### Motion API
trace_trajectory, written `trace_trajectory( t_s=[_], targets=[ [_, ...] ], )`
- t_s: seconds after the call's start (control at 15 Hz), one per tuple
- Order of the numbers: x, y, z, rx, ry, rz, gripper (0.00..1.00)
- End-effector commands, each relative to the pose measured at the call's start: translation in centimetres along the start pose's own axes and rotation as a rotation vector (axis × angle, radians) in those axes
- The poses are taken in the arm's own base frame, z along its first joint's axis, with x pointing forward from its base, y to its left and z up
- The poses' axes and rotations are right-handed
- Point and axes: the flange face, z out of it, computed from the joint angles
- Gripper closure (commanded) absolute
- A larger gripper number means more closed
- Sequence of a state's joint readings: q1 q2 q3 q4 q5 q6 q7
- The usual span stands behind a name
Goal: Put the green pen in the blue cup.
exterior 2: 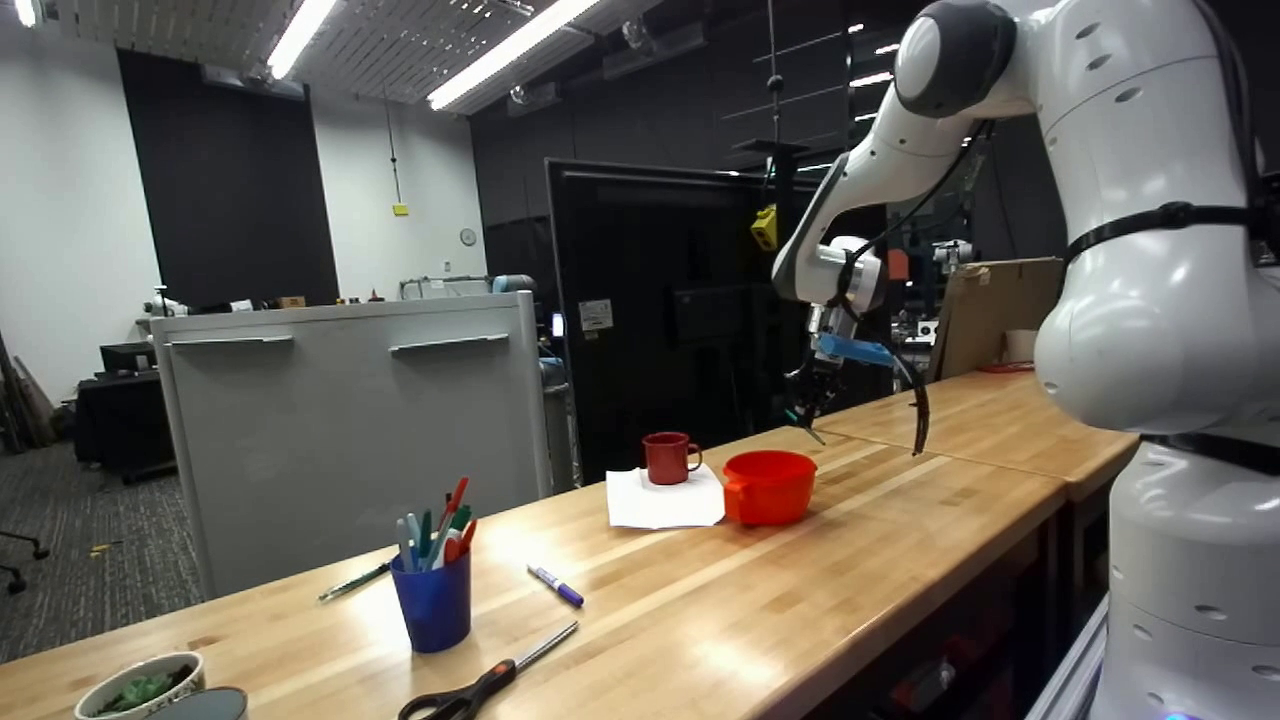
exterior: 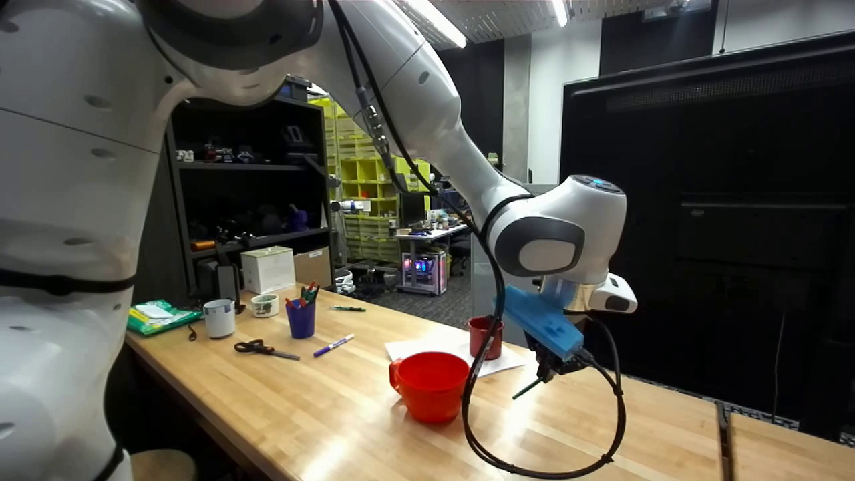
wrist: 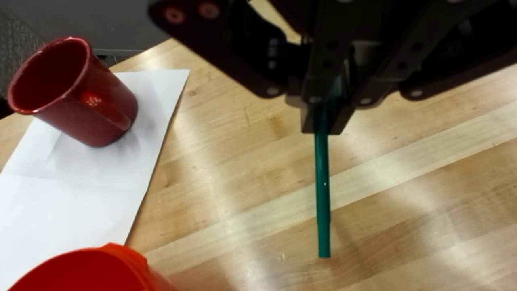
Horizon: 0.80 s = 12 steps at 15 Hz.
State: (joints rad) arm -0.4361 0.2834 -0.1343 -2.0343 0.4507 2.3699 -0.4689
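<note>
In the wrist view my gripper (wrist: 322,128) is shut on a green pen (wrist: 323,194), which sticks out well past the fingertips. In an exterior view this green pen (exterior: 526,390) hangs tilted above the table, beyond the red bowl as seen from the blue cup. The blue cup (exterior: 301,321) stands upright toward the opposite part of the table, far from my gripper (exterior: 546,375). Several pens and markers stand in the blue cup (exterior 2: 432,605). From the wrist camera the cup is out of view.
Between my gripper and the cup stand a wide red bowl (exterior: 433,395) and a dark red mug (exterior 2: 667,460) on white paper (exterior 2: 650,508). Around the blue cup lie scissors (exterior: 267,349), a purple marker (exterior: 333,345) and a dark pen (exterior: 347,308). A white mug (exterior: 219,318) stands behind.
</note>
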Motion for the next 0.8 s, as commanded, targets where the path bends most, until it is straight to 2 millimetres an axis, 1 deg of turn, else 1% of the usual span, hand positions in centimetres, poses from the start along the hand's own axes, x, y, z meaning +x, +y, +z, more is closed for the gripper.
trace_trajectory(
  t_s=[0.0, 0.2, 0.33, 0.47, 0.6, 0.67, 0.73],
  targets=[
    [-0.8, -6.0, -1.8, -0.029, -0.015, -0.195, 0.98],
    [-1.8, -12.4, -3.5, -0.051, -0.004, -0.362, 0.98],
    [-3.3, -16.6, -4.8, -0.051, 0.002, -0.476, 0.98],
    [-5.6, -20.4, -5.9, -0.038, -0.002, -0.585, 0.98],
    [-8.3, -23.3, -6.6, -0.004, -0.023, -0.689, 0.98],
    [-9.6, -24.5, -6.9, 0.016, -0.035, -0.74, 0.98],
    [-6.3, -23.4, -5.6, -0.007, -0.026, -0.65, 0.91]
  ],
)
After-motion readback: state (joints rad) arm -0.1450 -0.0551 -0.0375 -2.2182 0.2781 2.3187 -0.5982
